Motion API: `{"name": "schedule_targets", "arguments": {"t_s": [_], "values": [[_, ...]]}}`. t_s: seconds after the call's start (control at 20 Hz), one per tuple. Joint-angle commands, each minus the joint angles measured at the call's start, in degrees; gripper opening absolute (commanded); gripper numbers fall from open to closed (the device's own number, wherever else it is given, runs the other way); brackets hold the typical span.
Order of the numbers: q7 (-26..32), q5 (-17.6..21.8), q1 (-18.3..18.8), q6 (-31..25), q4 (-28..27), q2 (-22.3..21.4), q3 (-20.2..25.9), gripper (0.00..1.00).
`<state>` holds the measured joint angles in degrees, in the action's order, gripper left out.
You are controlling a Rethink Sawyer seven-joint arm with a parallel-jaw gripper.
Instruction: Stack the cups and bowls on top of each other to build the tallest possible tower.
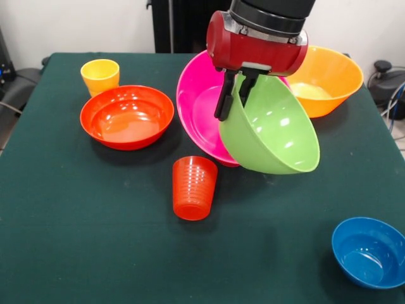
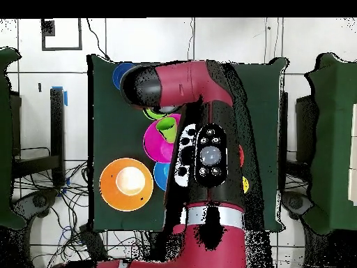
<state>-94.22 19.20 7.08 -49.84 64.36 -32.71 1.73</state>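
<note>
Front view: large pink bowl (image 1: 199, 101) sits tilted mid-table, the yellow-orange bowl (image 1: 329, 79) behind it. Lime green bowl (image 1: 275, 130) hangs tipped before the pink one, its rim pinched between the gripper (image 1: 235, 95) fingers, one inside, one outside. Ribbed orange-red cup (image 1: 193, 188) stands nearer, apart.

Glossy red arm (image 1: 256, 44), black collar, black jaws.

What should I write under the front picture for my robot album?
Robot's gripper holds the lime green bowl tilted by its rim, in front of the pink bowl.
</note>
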Motion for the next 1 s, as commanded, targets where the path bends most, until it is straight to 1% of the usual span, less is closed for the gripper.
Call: {"name": "schedule_targets", "arguments": {"t_s": [0.05, 0.2, 0.4, 0.65, 0.8, 1.0], "values": [[9.44, 5.72, -0.78, -1.79, 3.92, 1.46, 3.11, 0.0], [9.41, 5.51, -0.71, -2.43, 3.68, 1.94, 3.1, 0.0], [9.93, 5.27, -0.75, -5.74, 2.08, 3.24, 2.93, 0.0], [10.96, 4.31, 0.1, -7.93, 2.93, 3.32, 3.41, 0.0], [11.59, 4.12, 0.43, -9.01, 2.51, 3.67, 3.83, 0.0], [13.0, 3.53, 1.19, -11.82, 2.79, 3.76, 4.46, 0.0]]}}
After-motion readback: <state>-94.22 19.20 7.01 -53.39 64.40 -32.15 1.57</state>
